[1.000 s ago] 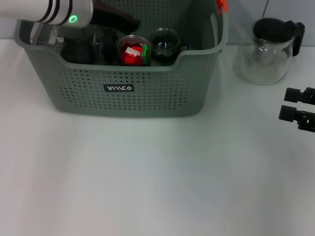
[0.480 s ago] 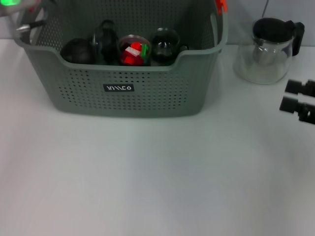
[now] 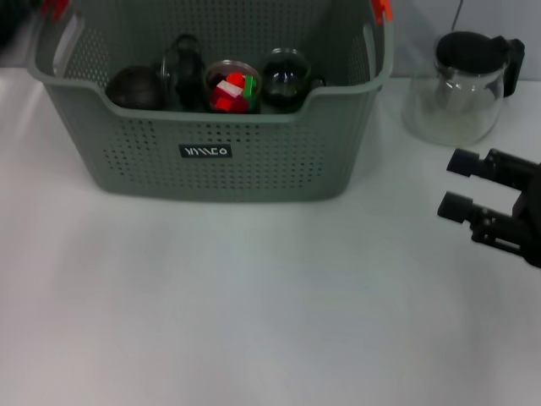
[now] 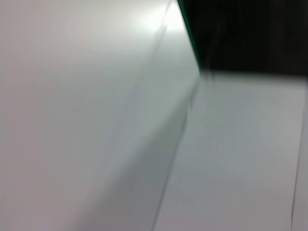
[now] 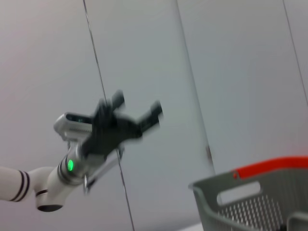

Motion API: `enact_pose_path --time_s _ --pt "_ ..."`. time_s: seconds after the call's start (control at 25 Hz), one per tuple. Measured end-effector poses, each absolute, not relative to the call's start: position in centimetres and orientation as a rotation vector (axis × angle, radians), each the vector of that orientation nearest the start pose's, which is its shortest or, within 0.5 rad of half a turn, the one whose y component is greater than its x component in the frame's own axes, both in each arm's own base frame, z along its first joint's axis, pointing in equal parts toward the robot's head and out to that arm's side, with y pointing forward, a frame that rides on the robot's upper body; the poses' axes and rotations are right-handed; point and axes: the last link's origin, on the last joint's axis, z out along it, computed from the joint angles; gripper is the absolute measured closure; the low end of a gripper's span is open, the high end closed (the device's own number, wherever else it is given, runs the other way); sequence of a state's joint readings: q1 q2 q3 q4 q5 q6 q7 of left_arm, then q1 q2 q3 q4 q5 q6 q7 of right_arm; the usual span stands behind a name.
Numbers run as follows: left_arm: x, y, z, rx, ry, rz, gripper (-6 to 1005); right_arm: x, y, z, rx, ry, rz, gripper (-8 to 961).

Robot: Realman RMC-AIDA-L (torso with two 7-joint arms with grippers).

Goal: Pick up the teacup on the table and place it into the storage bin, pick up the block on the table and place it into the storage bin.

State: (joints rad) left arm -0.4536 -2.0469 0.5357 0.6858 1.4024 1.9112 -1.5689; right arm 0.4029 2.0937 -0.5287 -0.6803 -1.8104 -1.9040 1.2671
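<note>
— So where is the right gripper [image 3: 453, 184]?
— Well above the white table [image 3: 254, 296], its two black fingers spread apart with nothing between them. The glass pitcher [image 3: 463, 87] with the black lid stands just beyond the jaws, apart from them. The storage bin [image 3: 220, 152] sits well off to the side the fingertips point toward.
— And what is in the bin?
— A row of things against its near wall: a dark round item [image 3: 133, 89], a clear glass piece [image 3: 182, 63], a clear teacup [image 3: 230, 85] holding a red, white and green block [image 3: 232, 91], and another dark glass cup [image 3: 286, 74].
— The left gripper [image 5: 137, 108]?
— Seen only from the right wrist camera: raised high in the air, above and off to one side of the bin's orange-clipped rim [image 5: 269, 168], fingers splayed wide, empty.
</note>
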Motion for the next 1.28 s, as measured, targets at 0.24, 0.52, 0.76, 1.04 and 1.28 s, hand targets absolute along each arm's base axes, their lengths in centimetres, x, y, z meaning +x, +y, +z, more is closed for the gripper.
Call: enact_pose_path --time_s 0.24,0.52,0.76,1.04,1.28 --pt "-27.0 27.4 2.5 -2.507 -0.510 -1.200 121 27.5 27.2 2.3 -2.635 0.540 1.086 264" --pt "-28.5 26.8 -1.6 -2.620 -0.763 -1.039 121 27.8 27.1 0.1 -2.672 0.639 1.059 263" --pt "-28.6 25.9 -2.2 -2.671 -0.720 -1.027 121 27.9 27.6 -1.0 -2.683 0.757 1.015 262" --pt "-28.6 25.2 -2.5 -2.728 -0.693 -1.011 121 27.1 28.1 -2.5 -2.772 0.751 0.953 259" --pt "-28.4 24.8 -3.3 -2.745 -0.497 -0.995 121 26.5 28.4 -2.9 -2.797 0.642 0.955 256"
